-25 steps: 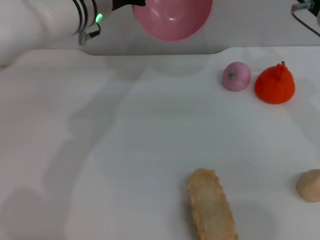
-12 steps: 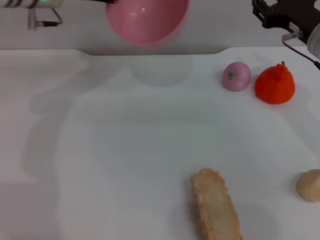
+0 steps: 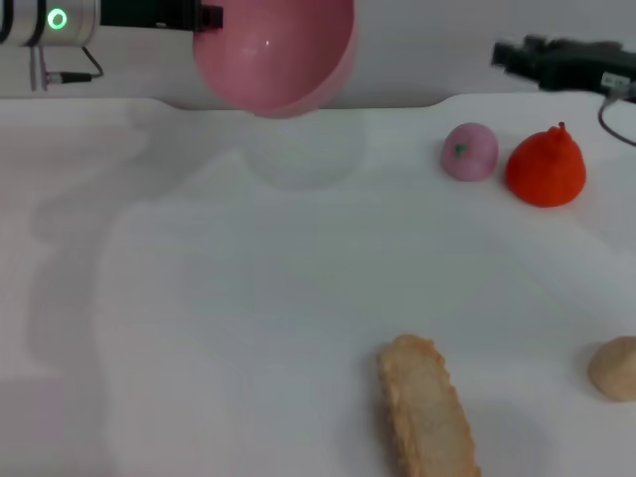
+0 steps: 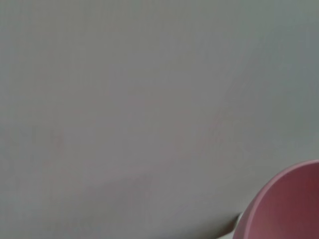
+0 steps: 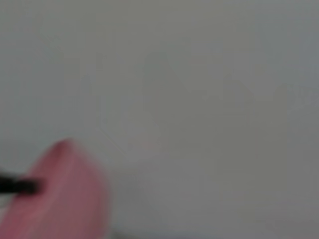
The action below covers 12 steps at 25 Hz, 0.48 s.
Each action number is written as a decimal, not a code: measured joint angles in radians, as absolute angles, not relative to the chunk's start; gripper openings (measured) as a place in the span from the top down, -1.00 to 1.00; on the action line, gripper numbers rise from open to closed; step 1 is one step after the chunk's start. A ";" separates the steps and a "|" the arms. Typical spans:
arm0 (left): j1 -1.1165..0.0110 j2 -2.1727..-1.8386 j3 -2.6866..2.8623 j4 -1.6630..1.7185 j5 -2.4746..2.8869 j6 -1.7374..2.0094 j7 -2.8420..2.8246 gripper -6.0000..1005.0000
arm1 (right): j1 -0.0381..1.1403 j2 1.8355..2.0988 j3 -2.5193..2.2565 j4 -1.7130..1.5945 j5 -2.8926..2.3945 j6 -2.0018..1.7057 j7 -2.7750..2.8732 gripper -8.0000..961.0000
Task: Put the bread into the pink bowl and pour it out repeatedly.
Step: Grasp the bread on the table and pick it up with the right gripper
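The pink bowl [image 3: 273,55] hangs in the air above the table's far edge, tipped so that its glossy inside faces me, and nothing lies in it. My left gripper [image 3: 204,18] is shut on its left rim. The bowl's edge also shows in the left wrist view [image 4: 286,209] and in the right wrist view [image 5: 55,194]. The bread [image 3: 427,412] lies on the table at the front, right of centre, pale tan side up and far from both grippers. My right gripper [image 3: 517,55] hovers at the far right, above the toys.
A small pink ball [image 3: 469,151] and an orange toy fruit [image 3: 545,167] sit side by side at the back right. A beige lump [image 3: 616,368] rests at the right edge. The white table [image 3: 199,298] spreads across the left and middle.
The left arm has carried the bowl to the left and slightly lower. The right arm has come further into view from the top right, moving left and down. The bread has not moved.
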State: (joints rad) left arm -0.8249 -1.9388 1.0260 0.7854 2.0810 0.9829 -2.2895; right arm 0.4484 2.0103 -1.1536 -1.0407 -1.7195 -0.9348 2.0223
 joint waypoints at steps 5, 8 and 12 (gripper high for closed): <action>-0.807 -1.948 1.026 0.794 2.081 0.993 -2.284 0.90 | 0.527 1.901 -1.095 -0.946 -1.761 -1.270 2.095 0.05; -0.797 -1.949 1.026 0.794 2.080 0.995 -2.283 0.90 | 0.573 1.869 -1.094 -0.993 -2.003 -1.425 2.218 0.05; -0.791 -1.950 1.024 0.795 2.080 0.996 -2.276 0.90 | 0.622 1.891 -1.099 -1.037 -2.205 -1.527 2.261 0.05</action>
